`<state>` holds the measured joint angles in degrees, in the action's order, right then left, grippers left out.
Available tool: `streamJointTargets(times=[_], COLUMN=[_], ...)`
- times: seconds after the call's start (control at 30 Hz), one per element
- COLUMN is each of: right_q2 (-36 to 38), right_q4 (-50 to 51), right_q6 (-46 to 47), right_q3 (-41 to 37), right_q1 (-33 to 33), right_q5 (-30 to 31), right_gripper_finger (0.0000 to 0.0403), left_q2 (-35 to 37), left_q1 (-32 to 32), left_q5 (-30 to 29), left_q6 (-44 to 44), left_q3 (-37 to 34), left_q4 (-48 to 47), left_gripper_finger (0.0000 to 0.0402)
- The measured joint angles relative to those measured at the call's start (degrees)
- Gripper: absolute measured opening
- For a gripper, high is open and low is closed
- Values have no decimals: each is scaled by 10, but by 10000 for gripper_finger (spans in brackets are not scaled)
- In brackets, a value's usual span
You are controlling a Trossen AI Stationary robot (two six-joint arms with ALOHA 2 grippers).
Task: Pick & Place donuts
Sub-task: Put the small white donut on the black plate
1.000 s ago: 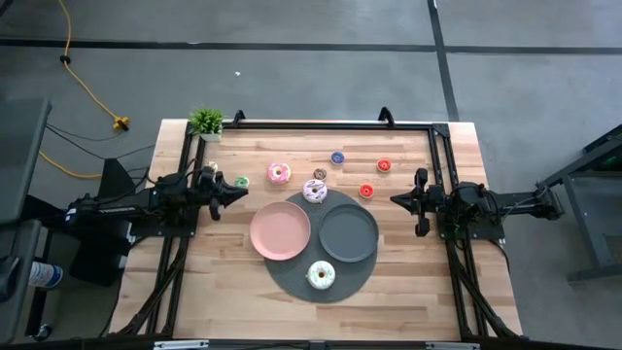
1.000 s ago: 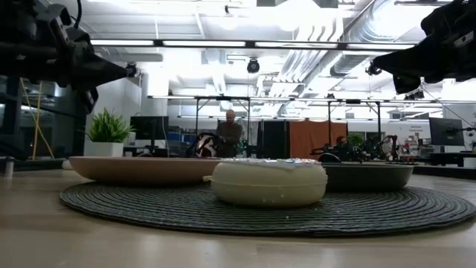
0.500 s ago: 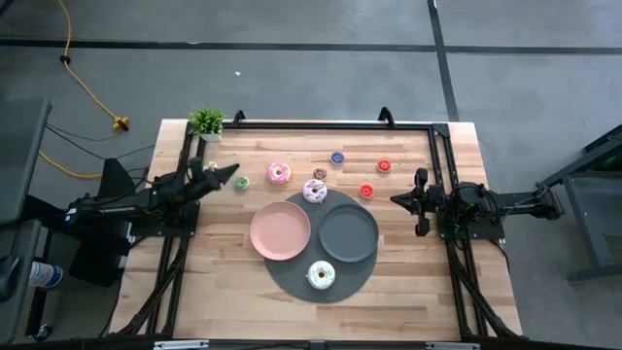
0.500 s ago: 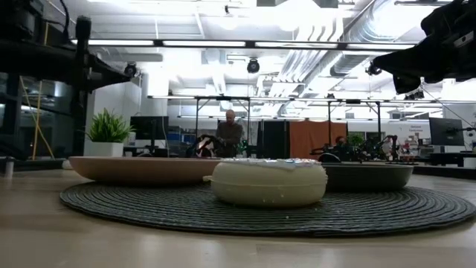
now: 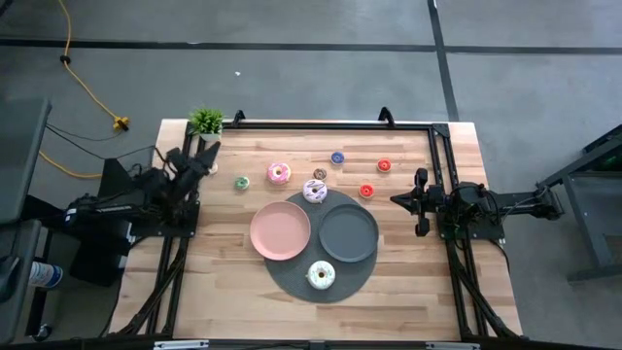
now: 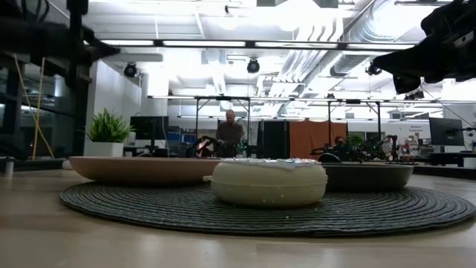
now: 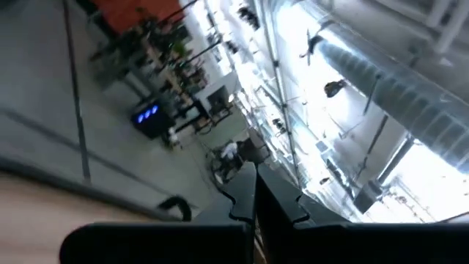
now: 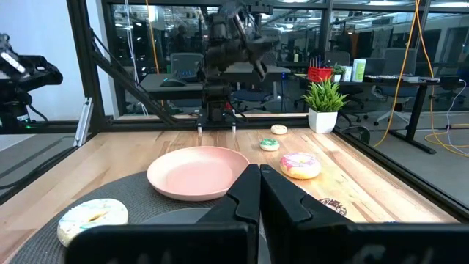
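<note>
Wooden table (image 5: 224, 282): both grippers closed, empty; left gripper (image 5: 204, 154) raised at ten o'clock, no donut grasped yet.

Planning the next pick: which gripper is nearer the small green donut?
Left. The left gripper is raised just beside the green donut, toward the plant corner. The right gripper waits across the table beyond both plates.

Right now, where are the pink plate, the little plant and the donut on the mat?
pink plate (image 5: 280, 231), high view, on its bare middle.
plant (image 5: 205, 120), high view, on its green leaves.
donut (image 5: 321, 275), high view, on its white icing ring.
</note>
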<state>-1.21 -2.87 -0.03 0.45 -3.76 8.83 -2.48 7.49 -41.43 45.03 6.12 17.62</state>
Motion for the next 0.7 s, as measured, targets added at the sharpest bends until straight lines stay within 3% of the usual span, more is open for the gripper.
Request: streamJointTargets(times=[0.17, 0.37, 0.7], right_q2=[0, 0, 0], right_q4=[0, 0, 0], right_q6=[0, 0, 0], right_q3=[0, 0, 0], right_q1=[0, 0, 0], right_q5=[0, 0, 0], right_gripper_finger=[0, 0, 0], left_q2=[0, 0, -53], left_q1=[0, 0, 0], left_q5=[3, 23, 97], left_q6=[-112, -228, -325], left_q3=[49, 115, 221], left_q4=[-11, -99, -272], left_gripper_finger=[2, 4, 53])
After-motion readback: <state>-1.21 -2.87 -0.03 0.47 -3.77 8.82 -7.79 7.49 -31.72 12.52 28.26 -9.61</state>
